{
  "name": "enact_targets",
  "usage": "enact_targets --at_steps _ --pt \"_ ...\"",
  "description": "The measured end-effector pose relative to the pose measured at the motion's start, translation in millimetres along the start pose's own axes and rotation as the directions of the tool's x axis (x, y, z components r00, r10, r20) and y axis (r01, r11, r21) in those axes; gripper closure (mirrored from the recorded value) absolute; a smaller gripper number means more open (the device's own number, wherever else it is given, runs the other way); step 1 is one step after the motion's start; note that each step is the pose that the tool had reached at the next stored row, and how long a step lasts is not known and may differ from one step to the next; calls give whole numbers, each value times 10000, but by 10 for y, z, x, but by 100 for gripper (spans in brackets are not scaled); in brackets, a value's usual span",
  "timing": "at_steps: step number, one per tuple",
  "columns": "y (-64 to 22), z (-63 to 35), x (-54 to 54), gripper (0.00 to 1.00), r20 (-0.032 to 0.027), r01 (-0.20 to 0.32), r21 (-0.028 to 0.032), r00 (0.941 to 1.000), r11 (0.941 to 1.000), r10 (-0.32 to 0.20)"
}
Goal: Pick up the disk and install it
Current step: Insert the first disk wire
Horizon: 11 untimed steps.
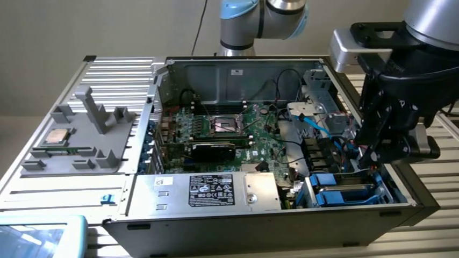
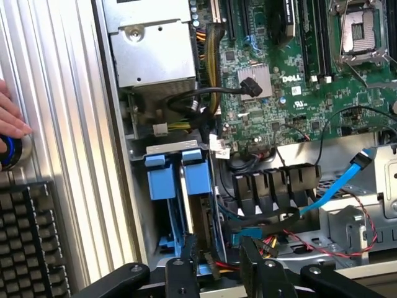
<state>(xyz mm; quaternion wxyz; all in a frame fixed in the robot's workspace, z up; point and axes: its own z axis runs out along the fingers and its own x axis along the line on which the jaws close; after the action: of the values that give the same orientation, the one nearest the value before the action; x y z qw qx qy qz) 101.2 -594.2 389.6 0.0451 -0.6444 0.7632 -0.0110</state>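
Note:
The disk [image 1: 345,189], silver-grey in a bright blue frame, sits in the drive bay at the near corner of the open computer case [image 1: 143,215], on the exterior view's right. In the wrist view its blue frame [image 2: 197,177] stands in the bay beside a second blue bracket [image 2: 161,180]. My gripper [image 1: 371,155] hangs just above that bay. Its black fingertips [image 2: 186,264] are partly closed, stopped by something between them, so my gripper [image 2: 220,267] most likely holds something.
A silver power supply with a black label [image 1: 215,191] lies beside the bay. The motherboard [image 1: 229,131] and a light-blue cable [image 2: 335,186] are close by. A grey tray holds a CPU chip [image 1: 57,137]. A person's hand [image 2: 9,118] rests near a blue-ringed button [image 2: 9,152] and a keyboard [image 2: 31,236].

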Motion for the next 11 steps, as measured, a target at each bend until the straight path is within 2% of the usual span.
enact_targets --at_steps 5,6,7,11 --pt "-27 21 170 60 457 -37 -77 9989 10000 41" --pt "-31 31 203 60 529 -43 -90 9986 10000 48" --pt "-33 48 225 60 561 -40 -96 9984 9999 45" --pt "-44 111 234 60 589 250 -114 9980 9996 -243"
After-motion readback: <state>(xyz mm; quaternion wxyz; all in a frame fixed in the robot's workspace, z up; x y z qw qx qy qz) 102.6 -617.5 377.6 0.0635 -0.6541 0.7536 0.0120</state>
